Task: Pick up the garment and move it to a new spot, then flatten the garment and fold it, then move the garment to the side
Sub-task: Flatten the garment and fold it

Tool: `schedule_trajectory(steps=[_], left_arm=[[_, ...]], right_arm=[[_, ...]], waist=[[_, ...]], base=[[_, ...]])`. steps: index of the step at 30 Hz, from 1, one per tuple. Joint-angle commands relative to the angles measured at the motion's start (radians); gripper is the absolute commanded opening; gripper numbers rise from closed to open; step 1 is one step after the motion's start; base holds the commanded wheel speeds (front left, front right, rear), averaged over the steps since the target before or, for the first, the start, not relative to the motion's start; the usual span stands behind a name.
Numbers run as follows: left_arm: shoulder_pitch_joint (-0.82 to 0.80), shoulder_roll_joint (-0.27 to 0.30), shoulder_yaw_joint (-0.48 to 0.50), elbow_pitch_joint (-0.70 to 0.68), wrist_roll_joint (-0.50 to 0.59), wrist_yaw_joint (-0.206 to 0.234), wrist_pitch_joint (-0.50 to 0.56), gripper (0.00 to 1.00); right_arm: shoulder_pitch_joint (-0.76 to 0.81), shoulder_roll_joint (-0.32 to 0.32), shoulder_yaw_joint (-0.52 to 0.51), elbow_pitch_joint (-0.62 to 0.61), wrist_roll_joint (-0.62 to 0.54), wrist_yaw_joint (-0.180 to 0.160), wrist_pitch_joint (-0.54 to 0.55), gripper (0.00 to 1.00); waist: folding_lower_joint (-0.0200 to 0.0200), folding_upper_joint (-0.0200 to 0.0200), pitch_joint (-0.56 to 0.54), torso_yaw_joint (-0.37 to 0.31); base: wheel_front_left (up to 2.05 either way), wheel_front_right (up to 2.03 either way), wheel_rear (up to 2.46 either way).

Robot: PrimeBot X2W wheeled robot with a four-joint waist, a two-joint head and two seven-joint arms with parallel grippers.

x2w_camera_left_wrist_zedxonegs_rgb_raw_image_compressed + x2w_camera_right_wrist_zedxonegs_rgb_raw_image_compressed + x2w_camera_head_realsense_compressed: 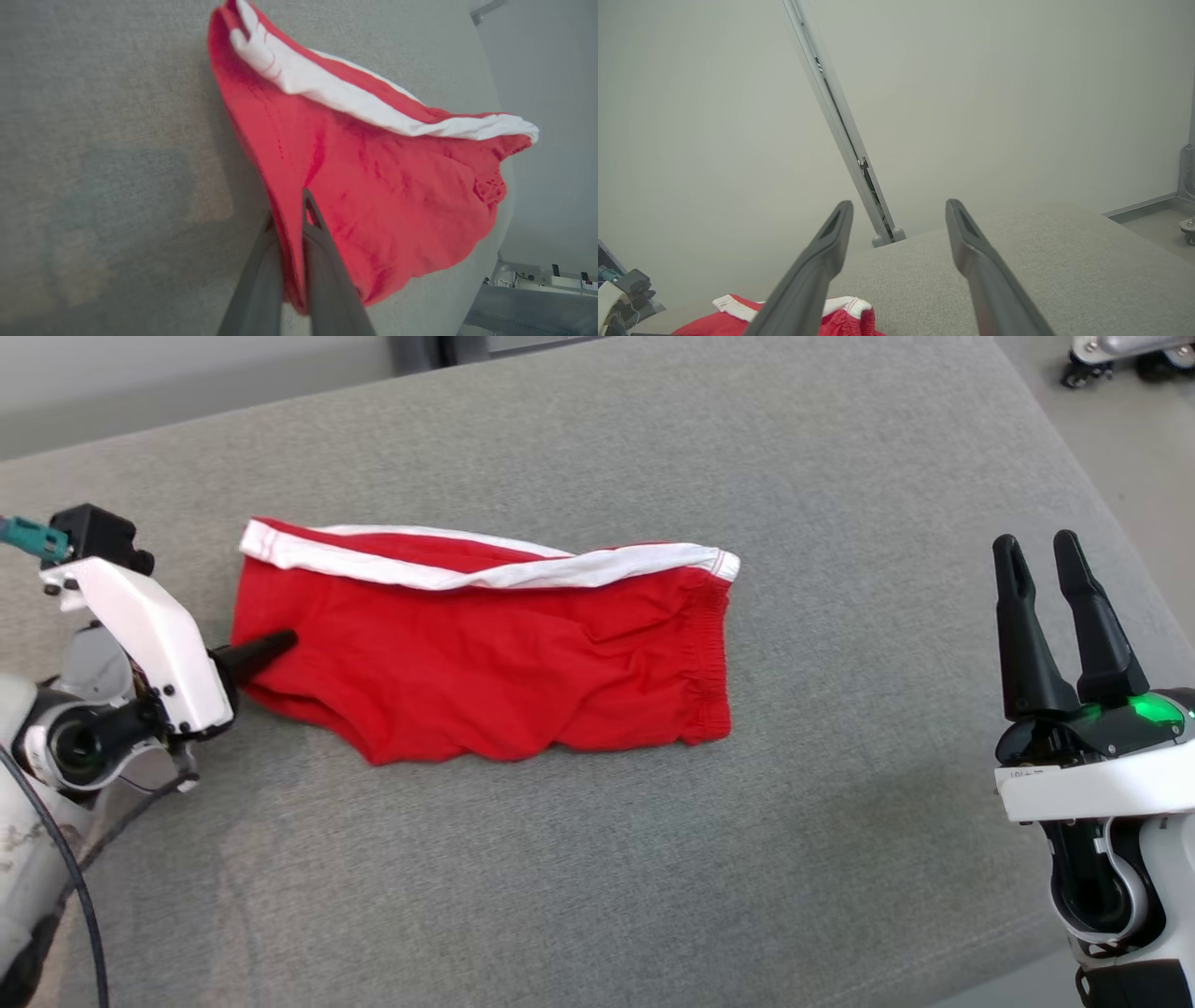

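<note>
Clamping the left edge of the red shorts (485, 653), lying on the grey surface (597, 859), with the left pincer (278, 644), arm low and slanted down; holding the right pincer (1036, 546) about level, well apart, spread wide, empty.

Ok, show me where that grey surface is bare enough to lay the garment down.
Bare: the wide band of grey surface between the garment and the near edge; the stretch between its elastic end and the open right gripper; the strip beyond its far side. Crowded: the left end, where the left gripper pinches the cloth.
</note>
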Motion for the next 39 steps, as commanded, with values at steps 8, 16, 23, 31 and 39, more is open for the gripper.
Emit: schedule_trajectory(steps=[8,16,23,31,39], left_arm=[[0.108,-0.014,0.020,-0.084,-0.031,0.012,-0.068,0.00],[0.228,0.003,0.031,-0.206,-0.026,0.069,-0.153,0.00],[0.347,0.013,0.057,-0.298,-0.045,0.104,-0.236,0.00],[0.397,0.013,0.060,-0.332,-0.049,0.119,-0.268,1.00],[0.417,0.082,0.099,-0.409,0.008,0.132,-0.351,1.00]], right_arm=[[0.034,-0.033,0.004,0.017,-0.005,0.000,-0.004,1.00],[0.047,-0.050,0.009,0.029,0.000,0.000,-0.004,1.00],[0.057,-0.061,0.015,0.042,0.010,0.000,-0.004,1.00],[0.060,-0.073,0.025,0.055,0.010,0.000,-0.004,1.00],[0.092,-0.080,0.036,0.076,0.012,0.000,-0.004,1.00]], waist=[[0.0000,0.0000,-0.069,0.106],[0.0000,0.0000,-0.090,0.178],[0.0000,0.0000,-0.093,0.202],[0.0000,0.0000,-0.110,0.215],[0.0000,0.0000,-0.152,0.226]], base=[[0.00,0.00,0.00],[0.00,0.00,0.00],[0.00,0.00,0.00],[0.00,0.00,0.00],[0.00,0.00,0.00]])
